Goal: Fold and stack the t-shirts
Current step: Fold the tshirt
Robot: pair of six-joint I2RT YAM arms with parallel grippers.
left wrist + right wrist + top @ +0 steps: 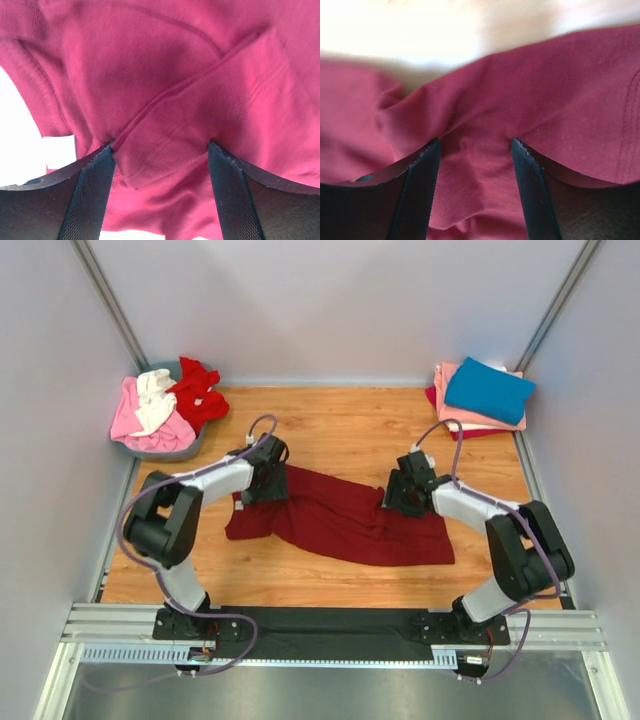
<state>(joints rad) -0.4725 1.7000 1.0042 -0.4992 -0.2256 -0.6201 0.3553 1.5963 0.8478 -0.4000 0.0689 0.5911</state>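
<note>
A large dark maroon t-shirt (340,520) lies spread across the middle of the wooden table. My left gripper (265,485) presses down on its back left edge. In the left wrist view the left gripper (161,150) is open, its black fingers (92,190) set wide with a seamed fold of the maroon t-shirt (165,100) between them. My right gripper (405,495) is down on the shirt's back right edge. The right wrist view shows the right gripper (476,145) open too, with bunched maroon t-shirt (475,175) filling the gap between its fingers (535,190).
A grey basket (170,452) at the back left holds a pink t-shirt (130,415), a white one (155,400) and a bright red one (198,392). At the back right a folded teal-blue shirt (488,390) tops a stack of folded pink (450,405) and red cloth. Walls enclose the table.
</note>
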